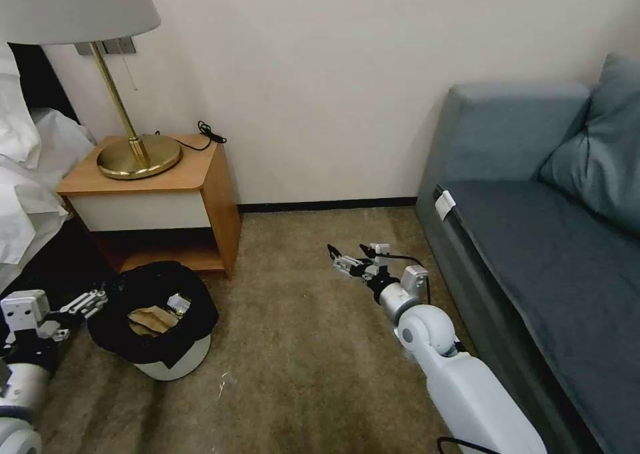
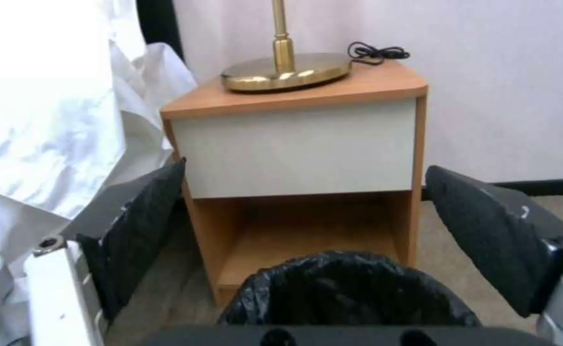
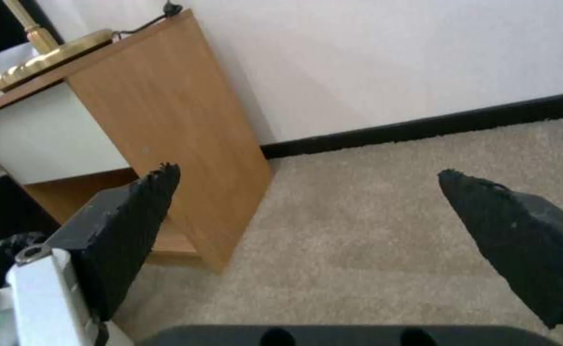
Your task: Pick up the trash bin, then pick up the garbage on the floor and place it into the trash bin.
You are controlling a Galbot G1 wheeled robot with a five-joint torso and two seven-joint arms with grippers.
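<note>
- Black-lined trash bin (image 1: 155,321) stands on the carpet (image 1: 300,347) at seven o'clock, before the nightstand (image 1: 153,204), holding tan crumpled paper (image 1: 152,319).
- Left hand (image 1: 100,299) gapes beside its rim.
- Right hand (image 1: 347,257) hovers spread, mid-carpet, empty.

Soft even indoor light, mild blur

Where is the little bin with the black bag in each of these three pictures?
Head view: the bin stands on the carpet at lower left, in front of the nightstand, just beside the left pincer.
Left wrist view: its black bag rim sits at the bottom centre, between the open fingers.
Right wrist view: a bit of black bag at the left edge.
Shared landmark: the nightstand.
</note>
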